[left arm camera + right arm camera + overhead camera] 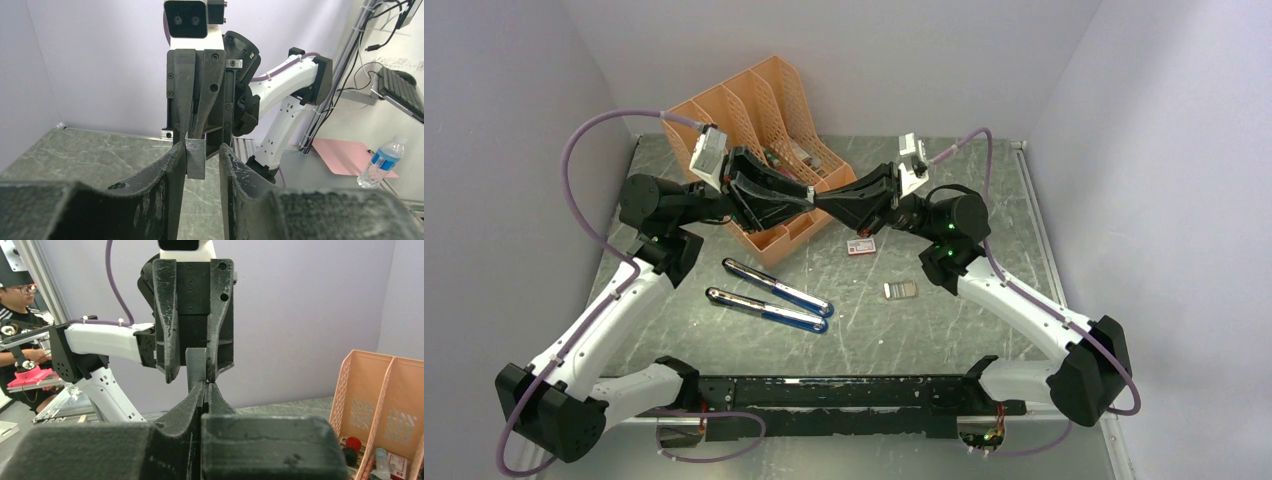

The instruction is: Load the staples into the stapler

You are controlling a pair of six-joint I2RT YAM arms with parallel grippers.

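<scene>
A ribbed grey metal strip of staples hangs in mid-air, pinched in my tightly closed right gripper. My left gripper straddles it, partly open, probably for a handover. The blue-and-chrome stapler lies opened on the table below.

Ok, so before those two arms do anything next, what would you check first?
1. Right fingers shut on the grey ribbed piece: ok.
2. Piece sitting between the left fingers: ok.
3. Left fingers closed on the piece: not ok, a gap shows on one side.
4. Whether that piece is a strip of staples: cannot tell.
5. Stapler lying on the table with nothing on top of it: ok.
6. Block of staples lying flat on the table, apart from the stapler: ok.
</scene>
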